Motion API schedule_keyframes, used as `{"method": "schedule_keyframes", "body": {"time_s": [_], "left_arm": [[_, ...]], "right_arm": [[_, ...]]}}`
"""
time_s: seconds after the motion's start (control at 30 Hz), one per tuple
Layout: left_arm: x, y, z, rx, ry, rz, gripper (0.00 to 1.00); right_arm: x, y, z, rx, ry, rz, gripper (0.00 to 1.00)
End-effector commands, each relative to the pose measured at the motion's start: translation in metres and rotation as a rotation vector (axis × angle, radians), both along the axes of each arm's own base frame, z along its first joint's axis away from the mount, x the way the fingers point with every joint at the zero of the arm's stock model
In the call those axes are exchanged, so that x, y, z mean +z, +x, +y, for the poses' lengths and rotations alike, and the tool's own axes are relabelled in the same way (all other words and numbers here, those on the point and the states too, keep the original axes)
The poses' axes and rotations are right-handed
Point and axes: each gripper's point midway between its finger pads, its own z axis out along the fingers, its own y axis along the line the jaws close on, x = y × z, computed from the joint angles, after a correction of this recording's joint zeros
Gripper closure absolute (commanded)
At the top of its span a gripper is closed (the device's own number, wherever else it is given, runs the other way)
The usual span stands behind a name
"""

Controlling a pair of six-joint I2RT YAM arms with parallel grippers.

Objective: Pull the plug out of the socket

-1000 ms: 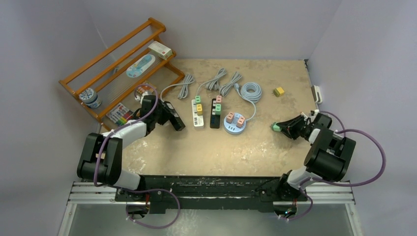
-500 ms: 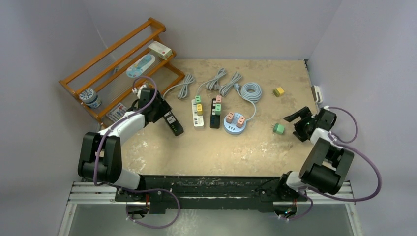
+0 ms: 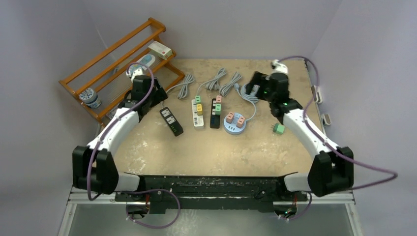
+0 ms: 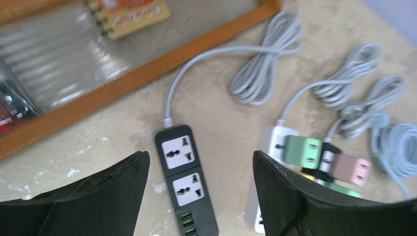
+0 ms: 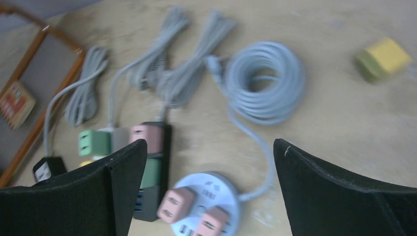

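While both claws hang above the tabletop [image 3: 206, 152] with nothing in them, the plugs and sockets lie spread across its middle. The left claw [image 4: 199, 164] stands with its fingers apart over a black two-socket power strip [image 4: 187, 182]. Both of its sockets are bare, and its grey cable [image 4: 196, 64] curves back toward the wooden rack [image 3: 118, 64]. The right claw [image 5: 210, 147] gapes wide above the round socket hub [image 5: 211, 189], which carries two pink plugs [image 5: 174, 204] side by side. Just left of the hub lies a second black strip [image 3: 215, 118] with a pink adapter and a green adapter pushed into it. Next to that lies a white strip [image 3: 197, 120] holding a green adapter above a yellow one. A loose green plug [image 3: 279, 128] rests on the tabletop to the right of the hub, apart from every socket. A loose yellow plug [image 5: 383, 59] lies farther back, near the coiled hub cable [image 5: 263, 81]. Bundled cords [image 5: 167, 73] lie behind the strips.
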Motion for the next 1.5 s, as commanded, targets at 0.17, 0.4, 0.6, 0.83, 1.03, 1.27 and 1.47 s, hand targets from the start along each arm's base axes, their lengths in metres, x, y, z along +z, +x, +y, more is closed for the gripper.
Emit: {"method": "schedule_keyframes", "body": {"time_s": [0.17,0.4,0.6,0.83,1.03,1.27,1.47], "left_arm": [[0.182,-0.019,-0.066,-0.553,-0.019,-0.455,0.22],[0.209,-0.093,-0.116,-1.01,-0.079,-0.605,0.2],[0.248,-0.064,-0.078,-0.638,-0.067,-0.709,0.2],[0.282,-0.077,-0.058,-0.533,-0.009,-0.728,0.16],[0.266,-0.073,-0.064,-0.578,-0.007,-0.687,0.15],[0.258,-0.074,-0.072,-0.648,0.01,-0.664,0.15],[0.285,-0.086,-0.069,-0.632,0.007,-0.729,0.14]], "right_arm": [[0.021,0.022,0.172,0.44,-0.189,-0.107,0.02],[0.015,0.016,0.217,0.599,-0.213,-0.108,0.03],[0.004,0.0,0.244,0.675,-0.244,-0.089,0.04],[-0.003,-0.001,0.249,0.688,-0.245,-0.072,0.04],[0.0,-0.002,0.257,0.705,-0.218,-0.062,0.04],[0.004,-0.005,0.262,0.685,-0.208,-0.082,0.04],[-0.003,-0.007,0.272,0.704,-0.206,-0.07,0.04]]}}
